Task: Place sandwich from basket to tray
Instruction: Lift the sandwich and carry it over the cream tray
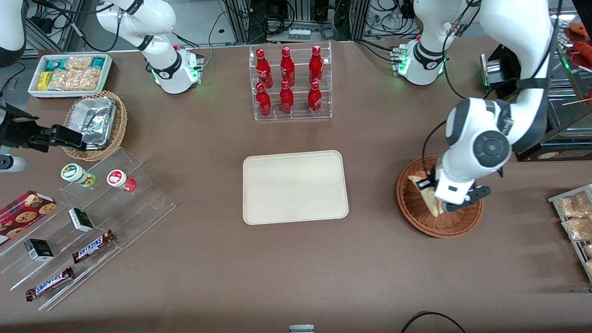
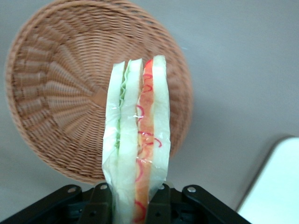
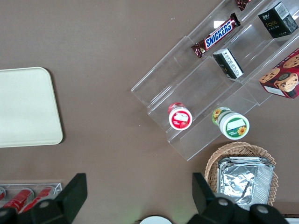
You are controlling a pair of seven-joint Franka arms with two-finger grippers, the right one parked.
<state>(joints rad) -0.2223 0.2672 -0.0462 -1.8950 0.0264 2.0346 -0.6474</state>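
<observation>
My left gripper (image 1: 442,204) hangs over the reddish-brown wicker basket (image 1: 444,225) and is shut on the sandwich (image 1: 426,191). In the left wrist view the black fingers (image 2: 100,205) press both bread faces of the sandwich (image 2: 135,135), whose red, green and white layers stand on edge. The basket (image 2: 56,93) lies below it with nothing inside, and the sandwich is held clear of the weave. The cream tray (image 1: 295,187) lies flat in the middle of the table, beside the basket toward the parked arm's end. A corner of the tray (image 2: 275,186) shows in the wrist view.
A clear rack of red bottles (image 1: 290,83) stands farther from the front camera than the tray. Toward the parked arm's end are a tan basket with a foil container (image 1: 95,124), a white snack bin (image 1: 70,74) and acrylic steps with snacks (image 1: 88,222). Packets on a rack (image 1: 576,217) lie near the working arm.
</observation>
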